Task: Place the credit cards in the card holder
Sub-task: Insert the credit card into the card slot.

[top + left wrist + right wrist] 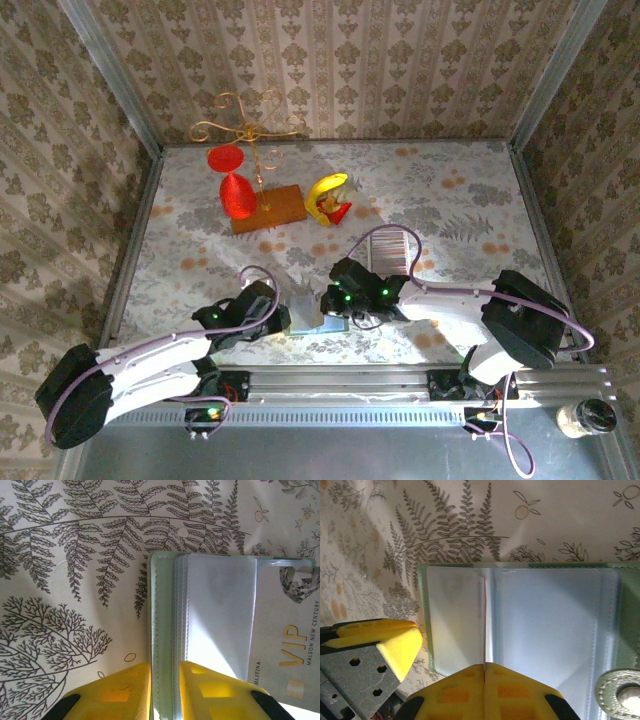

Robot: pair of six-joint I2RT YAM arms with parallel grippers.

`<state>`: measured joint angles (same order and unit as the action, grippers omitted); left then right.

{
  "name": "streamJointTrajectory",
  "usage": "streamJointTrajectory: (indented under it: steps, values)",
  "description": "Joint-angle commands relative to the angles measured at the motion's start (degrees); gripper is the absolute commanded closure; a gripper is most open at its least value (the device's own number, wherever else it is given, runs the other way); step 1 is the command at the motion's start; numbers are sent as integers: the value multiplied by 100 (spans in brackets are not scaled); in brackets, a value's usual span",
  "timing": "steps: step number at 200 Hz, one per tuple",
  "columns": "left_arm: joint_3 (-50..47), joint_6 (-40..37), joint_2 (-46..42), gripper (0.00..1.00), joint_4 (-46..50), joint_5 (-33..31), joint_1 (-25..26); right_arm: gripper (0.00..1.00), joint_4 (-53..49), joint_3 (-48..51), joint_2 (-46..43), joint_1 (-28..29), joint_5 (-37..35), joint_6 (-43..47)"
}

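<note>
The card holder (305,305), pale green with a bluish-grey inside, lies open on the fern-print cloth between both arms. My left gripper (165,667) is part open around its left cover and a stack of clear sleeves (181,605). A silver VIP card (287,650) stands upright at the holder's fold. My right gripper (484,666) is shut on it. The credit cards (392,250), a ribbed silvery strip, lie behind the right gripper (338,300).
A gold wire stand with a red glass on a wooden base (265,205) and a yellow-and-red object (328,195) stand at the back. A jar (585,418) sits off the table, front right. Patterned walls close in three sides. The left gripper's finger (395,645) is beside the holder's left edge.
</note>
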<state>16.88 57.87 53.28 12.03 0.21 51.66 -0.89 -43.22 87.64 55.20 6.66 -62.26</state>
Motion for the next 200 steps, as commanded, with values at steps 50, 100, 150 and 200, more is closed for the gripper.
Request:
streamJointTrajectory:
  steps: [50,100,150,200]
  values:
    - [-177,-57,244,81,-132,-56,-16,100,405,240,116,17,-134,-331]
    - [-187,-63,314,84,-151,-63,14,100,583,295,214,43,-21,-445]
    - [-168,-91,459,88,-175,-56,46,100,669,390,150,70,125,-581]
    - [-144,-115,541,90,-210,-38,66,100,937,516,166,70,146,-719]
